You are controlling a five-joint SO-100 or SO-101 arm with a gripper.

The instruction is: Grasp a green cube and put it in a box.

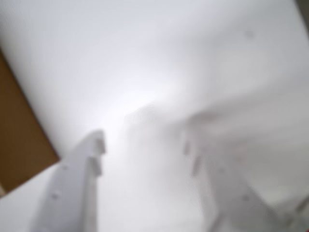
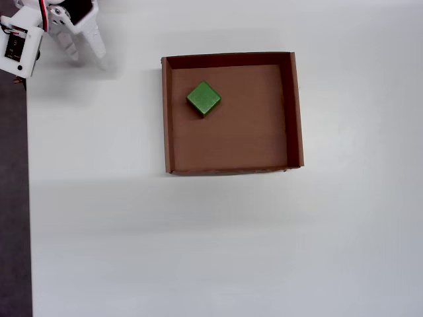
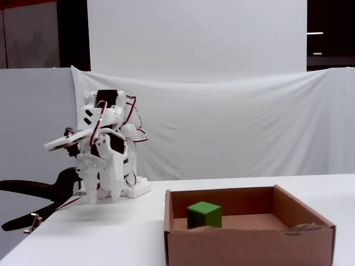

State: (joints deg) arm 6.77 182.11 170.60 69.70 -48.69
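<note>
White tabletop [image 2: 198, 238], matte and bare around the work area, with a dark strip of floor [image 2: 13, 198] along its left edge in the overhead view. Behind it in the fixed view, a white cloth backdrop [image 3: 233, 127] draped and creased, dark wall above.

White two-finger gripper [image 3: 101, 195] hanging near the arm's base, tips pointing down just above the table at the overhead view's upper left [image 2: 86, 54]. Fingers set apart, a clear gap between them, nothing held and nothing touched; blurred in the wrist view [image 1: 145, 150], with only white surface between the tips.

Green cube [image 2: 203, 98] resting on the floor of the brown cardboard box [image 2: 296, 112], toward its upper-left part in the overhead view, turned corner-on to the walls. Well apart from the gripper.
</note>
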